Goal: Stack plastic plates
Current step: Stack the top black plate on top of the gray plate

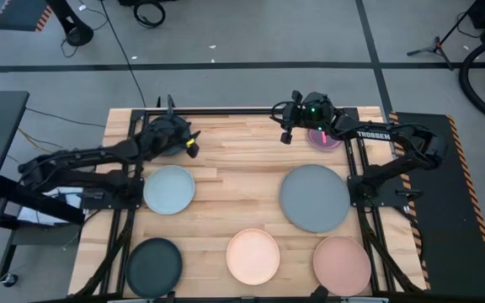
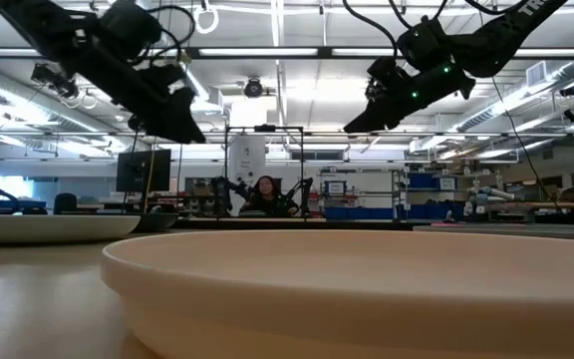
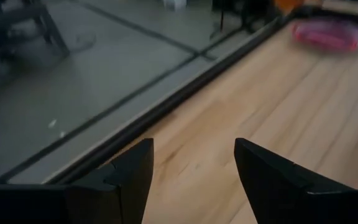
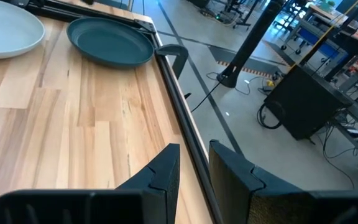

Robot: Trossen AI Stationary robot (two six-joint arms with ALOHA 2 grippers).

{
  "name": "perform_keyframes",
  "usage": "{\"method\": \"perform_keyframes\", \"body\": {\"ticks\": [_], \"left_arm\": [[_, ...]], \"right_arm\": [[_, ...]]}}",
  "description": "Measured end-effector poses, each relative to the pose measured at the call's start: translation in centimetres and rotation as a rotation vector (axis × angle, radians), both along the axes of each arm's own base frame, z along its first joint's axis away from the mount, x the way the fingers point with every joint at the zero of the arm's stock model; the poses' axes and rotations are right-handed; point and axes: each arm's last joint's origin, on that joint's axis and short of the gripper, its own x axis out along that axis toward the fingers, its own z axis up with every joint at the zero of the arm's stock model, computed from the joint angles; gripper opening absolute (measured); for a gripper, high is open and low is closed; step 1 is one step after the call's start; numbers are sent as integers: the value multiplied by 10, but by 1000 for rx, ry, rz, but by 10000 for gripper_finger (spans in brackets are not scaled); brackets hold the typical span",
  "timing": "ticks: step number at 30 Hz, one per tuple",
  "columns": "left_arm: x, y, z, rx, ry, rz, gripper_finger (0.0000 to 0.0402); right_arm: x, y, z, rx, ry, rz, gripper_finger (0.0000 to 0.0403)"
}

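Note:
Several plastic plates lie flat on the wooden table: pale blue-grey, large grey, dark teal, cream and pink. A small red-pink plate lies at the far edge, partly under my right arm. The right wrist view shows another dark teal plate near the far left corner. My left gripper hangs open above bare wood. My right gripper hangs over the far edge, its fingers a narrow gap apart with nothing between them.
A black metal frame runs along the table's far edge, with the arm mounts at both sides. Bare wood lies between the two grippers. Beyond the table, a person sits far off in the room.

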Motion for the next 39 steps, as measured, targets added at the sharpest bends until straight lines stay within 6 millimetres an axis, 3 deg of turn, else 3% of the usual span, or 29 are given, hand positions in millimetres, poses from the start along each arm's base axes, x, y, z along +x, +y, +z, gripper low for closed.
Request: {"method": "perform_keyframes", "body": {"ticks": [6, 15, 25, 31, 39], "left_arm": [[9, 19, -14, -106, 35, 97, 232], [0, 40, -35, -215, 71, 247, 258], [1, 39, -34, -124, 181, 152, 265], [4, 41, -30, -58, 193, 117, 266], [-3, 35, -41, -200, 227, 175, 266]], "right_arm": [[0, -1, 0, -2, 1, -2, 94], [-2, 0, -5, 23, 46, -20, 107], [-1, 1, -5, 65, 35, -56, 158], [4, 10, -6, 92, 35, -35, 162], [16, 30, -7, 131, 30, -60, 162]]}}
